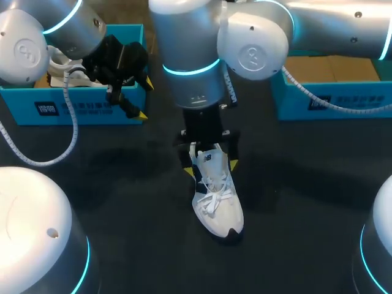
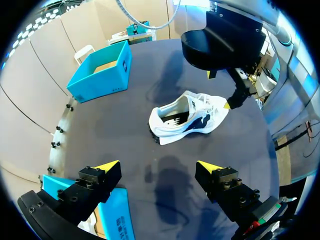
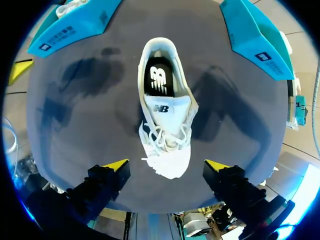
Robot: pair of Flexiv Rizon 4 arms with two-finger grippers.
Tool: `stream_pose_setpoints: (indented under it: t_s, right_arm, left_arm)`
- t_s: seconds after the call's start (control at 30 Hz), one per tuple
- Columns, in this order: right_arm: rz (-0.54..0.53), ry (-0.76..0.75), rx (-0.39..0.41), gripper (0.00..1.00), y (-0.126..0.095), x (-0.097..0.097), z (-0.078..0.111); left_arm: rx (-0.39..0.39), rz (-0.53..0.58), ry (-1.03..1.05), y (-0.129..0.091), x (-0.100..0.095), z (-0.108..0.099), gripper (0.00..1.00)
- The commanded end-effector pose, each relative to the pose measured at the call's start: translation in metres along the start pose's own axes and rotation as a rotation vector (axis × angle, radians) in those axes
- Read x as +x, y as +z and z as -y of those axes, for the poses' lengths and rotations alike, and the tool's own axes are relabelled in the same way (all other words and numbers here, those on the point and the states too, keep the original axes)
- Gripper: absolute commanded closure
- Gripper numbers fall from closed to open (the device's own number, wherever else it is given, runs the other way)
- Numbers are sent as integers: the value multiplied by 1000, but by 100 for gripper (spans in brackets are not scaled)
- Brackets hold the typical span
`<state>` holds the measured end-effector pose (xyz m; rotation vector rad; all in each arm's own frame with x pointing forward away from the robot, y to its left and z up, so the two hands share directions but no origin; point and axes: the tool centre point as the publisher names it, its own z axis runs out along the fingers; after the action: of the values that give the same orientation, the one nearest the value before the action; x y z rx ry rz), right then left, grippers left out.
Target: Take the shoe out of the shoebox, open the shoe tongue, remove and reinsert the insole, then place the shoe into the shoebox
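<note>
Hanging right above the white sneaker (image 3: 165, 125), the right gripper (image 3: 166, 165) has its fingers spread and holds nothing. The sneaker lies on the dark table (image 3: 75, 115), between the left shoebox (image 1: 79, 110) and the right shoebox (image 1: 343, 101). Its long axis points away from the gripper, toe under the fingers, heel opening ahead. It has a soft white upper, loose laces (image 3: 165, 140) and a dark insole (image 3: 161, 80) inside. The left gripper (image 2: 159, 166), also spread, is farther off.

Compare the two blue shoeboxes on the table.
The left shoebox holds a white shoe; the right shoebox shows only its brown floor. The left gripper hangs by the left shoebox's front corner; no gripper is by the right shoebox. Both are blue and open-topped.
</note>
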<state>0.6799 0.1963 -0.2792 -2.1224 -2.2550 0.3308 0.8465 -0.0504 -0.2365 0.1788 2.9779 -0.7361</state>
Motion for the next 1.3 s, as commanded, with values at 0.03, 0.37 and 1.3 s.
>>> stream_pose_setpoints:
  t_s: [0.03,0.37,1.3]
  right_arm:
    - [-1,3,-2,58,1,0,4]
    - [-18,25,-20,99,15,-7,-3]
    - [-83,-21,-97,84,26,-14,-51]
  left_arm:
    - [-4,0,0,0,0,0,0]
    - [-4,0,0,0,0,0,0]
    - [-4,0,0,0,0,0,0]
